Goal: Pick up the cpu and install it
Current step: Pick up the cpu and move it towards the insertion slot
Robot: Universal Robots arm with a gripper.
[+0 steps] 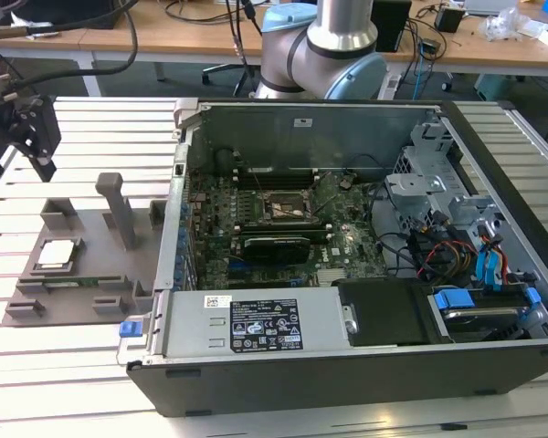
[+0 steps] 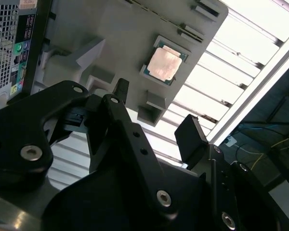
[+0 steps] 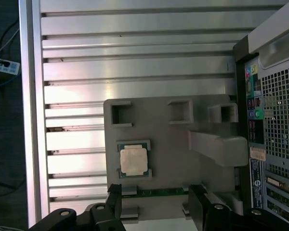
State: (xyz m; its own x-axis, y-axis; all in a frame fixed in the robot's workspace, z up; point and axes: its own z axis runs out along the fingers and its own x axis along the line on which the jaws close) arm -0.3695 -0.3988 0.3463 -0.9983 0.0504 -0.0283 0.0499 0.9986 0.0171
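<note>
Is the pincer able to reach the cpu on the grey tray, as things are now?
Probably yes: the cpu lies uncovered on the grey tray, and the open pincer hangs above with nothing between.

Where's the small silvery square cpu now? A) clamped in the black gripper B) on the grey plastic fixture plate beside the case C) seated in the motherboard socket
B: the silvery square cpu lies in a recess of the grey fixture plate; the black gripper is open and empty.

The exterior view is looking down slantwise over the computer case (image 1: 256, 365) and bench (image 1: 91, 128). Both wrist views are looking closely past the fingers (image 3: 113, 198) at the grey tray (image 3: 173, 144) (image 2: 111, 33), which all three are sharing.
</note>
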